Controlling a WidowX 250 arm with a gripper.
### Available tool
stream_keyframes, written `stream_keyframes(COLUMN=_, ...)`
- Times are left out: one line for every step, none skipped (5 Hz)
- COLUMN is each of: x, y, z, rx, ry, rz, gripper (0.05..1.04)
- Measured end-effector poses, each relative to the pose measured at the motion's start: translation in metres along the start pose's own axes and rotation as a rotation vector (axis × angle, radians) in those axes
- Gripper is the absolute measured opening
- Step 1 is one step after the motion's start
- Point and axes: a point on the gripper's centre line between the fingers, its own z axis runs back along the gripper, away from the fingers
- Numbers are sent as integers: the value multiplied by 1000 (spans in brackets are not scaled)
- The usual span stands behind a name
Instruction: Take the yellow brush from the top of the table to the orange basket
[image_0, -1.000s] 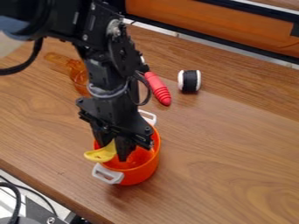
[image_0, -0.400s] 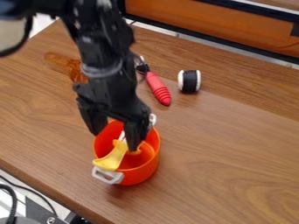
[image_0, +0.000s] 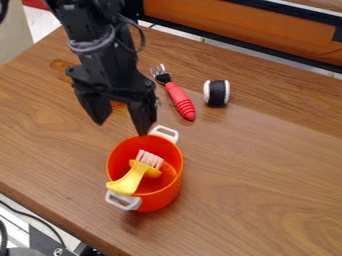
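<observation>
Just below the hand (image_0: 121, 128): the brush (image_0: 135, 176) in the basket (image_0: 175, 181), bristles (image_0: 149, 159) upward, handle end at the rim farther from the hand.
Hand: spread wide, nothing between its fingers — release looks done.
White grip (image_0: 164, 132) near the hand: best cleared by rising straight up, without brushing it.
Brush: best left alone — a knock on its handle could tip it out.

Smooth orange plastic basket (image_0: 172, 186).

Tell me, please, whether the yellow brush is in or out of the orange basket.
In: the brush's bristles sit inside the basket's walls, its handle end leaning at the rim.
</observation>
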Motion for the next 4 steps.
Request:
stream_keyframes(x=19, y=19, z=-4, rx=7, ry=-49, rz=62, gripper=1001)
stream_keyframes(x=27, y=28, z=-12, rx=6, ry=-60, rz=77, gripper=1001)
stream_keyframes(x=29, y=40, z=-16, rx=44, ry=-118, rz=71, gripper=1001)
stream_keyframes(x=25, y=65, z=-23, rx=67, ry=-113, rz=61, gripper=1001)
